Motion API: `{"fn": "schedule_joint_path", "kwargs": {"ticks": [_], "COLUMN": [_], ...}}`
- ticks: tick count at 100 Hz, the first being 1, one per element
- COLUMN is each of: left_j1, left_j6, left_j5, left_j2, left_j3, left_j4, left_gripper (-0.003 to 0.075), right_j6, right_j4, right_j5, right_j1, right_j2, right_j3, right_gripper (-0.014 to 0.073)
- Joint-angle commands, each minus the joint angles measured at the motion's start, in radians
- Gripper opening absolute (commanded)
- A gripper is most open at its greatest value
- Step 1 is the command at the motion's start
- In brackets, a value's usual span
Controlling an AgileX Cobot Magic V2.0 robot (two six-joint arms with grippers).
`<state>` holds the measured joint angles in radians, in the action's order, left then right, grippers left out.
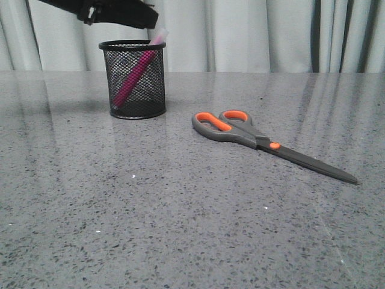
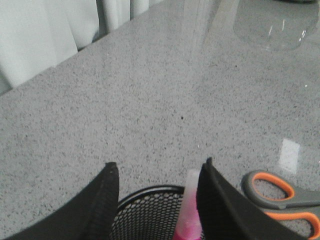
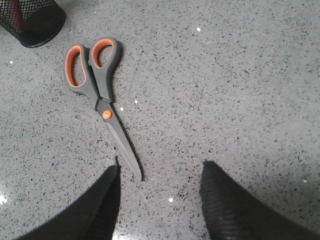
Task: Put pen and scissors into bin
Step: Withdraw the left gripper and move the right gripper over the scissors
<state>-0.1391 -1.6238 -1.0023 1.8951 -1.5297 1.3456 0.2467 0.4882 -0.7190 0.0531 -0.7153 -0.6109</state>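
The black mesh bin (image 1: 133, 79) stands at the back left of the table. The pink pen (image 1: 135, 77) leans inside it, its whitish cap sticking out past the rim. My left gripper (image 2: 158, 172) hovers open just above the bin (image 2: 150, 215), the pen's cap (image 2: 190, 200) beside its right finger, not gripped. The scissors (image 1: 258, 140) lie flat in the middle of the table, handles toward the bin, blades pointing right. My right gripper (image 3: 160, 170) is open and empty above the table, near the blade tip of the scissors (image 3: 102, 105). It is not seen in the front view.
Pale curtains (image 1: 252, 33) hang behind the table's far edge. The grey speckled tabletop (image 1: 180, 229) stretches wide around the bin and scissors. The bin's base also shows in the right wrist view (image 3: 32, 22).
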Motion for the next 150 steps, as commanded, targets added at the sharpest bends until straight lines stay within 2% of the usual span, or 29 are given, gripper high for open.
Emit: {"fn": "schedule_joint_path", "kwargs": {"ticks": [1,13,20,30,49,58,70,87,97,119,135,150], "left_j1": [0.019,0.061,0.092,0.135,0.173,0.173,0.173,0.173,0.173,0.173,0.173,0.173], "left_j6": [0.010,0.010,0.021,0.099,0.230,0.319,0.366,0.381,0.381,0.371,0.371,0.371], "left_j5": [-0.020,-0.061,-0.100,-0.143,-0.159,-0.111,-0.036,0.144,0.263,0.419,0.503,0.514], "left_j2": [-0.099,-0.171,-0.217,-0.281,-0.404,-0.462,-0.546,-0.706,-0.812,-1.075,-1.282,-1.417], "left_j3": [-0.037,-0.043,-0.043,-0.043,-0.043,-0.039,0.013,0.210,0.362,0.691,0.868,0.966], "left_j4": [0.086,0.084,0.080,0.044,-0.153,-0.282,-0.334,-0.327,-0.299,-0.185,-0.160,-0.101], "left_gripper": [0.0335,0.0253,0.0162,-0.0022,-0.0022,-0.0022,-0.0022,-0.0022,-0.0022,-0.0022,-0.0022,-0.0022], "right_j6": [0.011,0.011,0.011,0.011,0.013,0.019,0.101,0.345,0.423,0.503,0.511,0.509], "right_j4": [0.014,0.014,0.014,0.014,0.019,0.029,0.086,0.287,0.353,0.354,0.345,0.236], "right_j5": [0.044,0.048,0.053,0.060,0.084,0.090,0.090,0.053,0.036,-0.118,-0.110,-0.119], "right_j1": [-0.004,-0.004,-0.004,-0.004,-0.004,-0.004,-0.002,-0.002,-0.001,0.070,0.166,0.245], "right_j2": [-0.004,-0.004,-0.004,-0.004,-0.004,-0.004,-0.004,-0.004,-0.017,-0.143,-0.271,-0.403], "right_j3": [-0.036,-0.036,-0.036,-0.036,-0.036,-0.036,-0.036,-0.036,-0.038,-0.163,-0.269,-0.361], "right_gripper": [0.0328,0.0328,0.0328,0.0328,0.0328,0.0328,0.0328,0.0328,0.0328,0.0328,0.0328,0.0328]}}
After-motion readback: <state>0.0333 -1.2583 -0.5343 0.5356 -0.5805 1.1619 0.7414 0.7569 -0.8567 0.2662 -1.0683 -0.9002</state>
